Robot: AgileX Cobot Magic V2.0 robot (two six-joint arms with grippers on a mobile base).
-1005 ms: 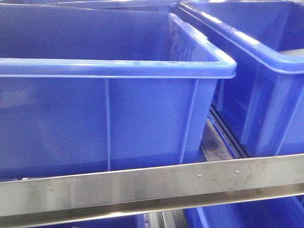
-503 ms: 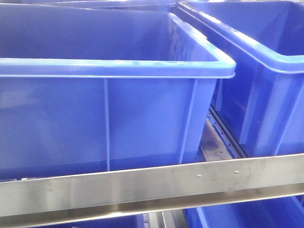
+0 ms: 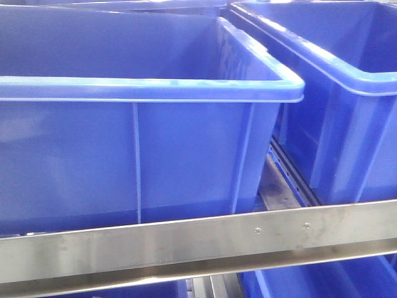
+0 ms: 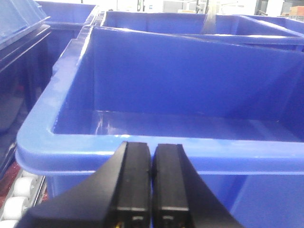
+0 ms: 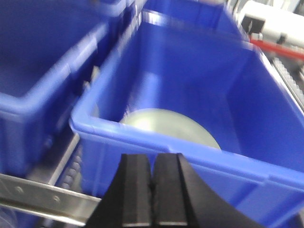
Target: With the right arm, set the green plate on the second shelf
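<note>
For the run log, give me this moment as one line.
phase: pre-grasp | green plate: inside blue bin | right gripper: shut, empty, outside bin | left gripper: shut, empty

Bright overhead glare streaks the blue bin rims (image 3: 267, 62) (right wrist view is motion-blurred throughout).

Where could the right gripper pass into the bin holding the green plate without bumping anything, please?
The bin is open-topped, and the floor behind the green plate, toward the far wall, looks bare. The near side is crowded: the plate lies just behind the front rim, above the shut right gripper. The left gripper, also shut, faces another bin whose visible floor is bare.
</note>
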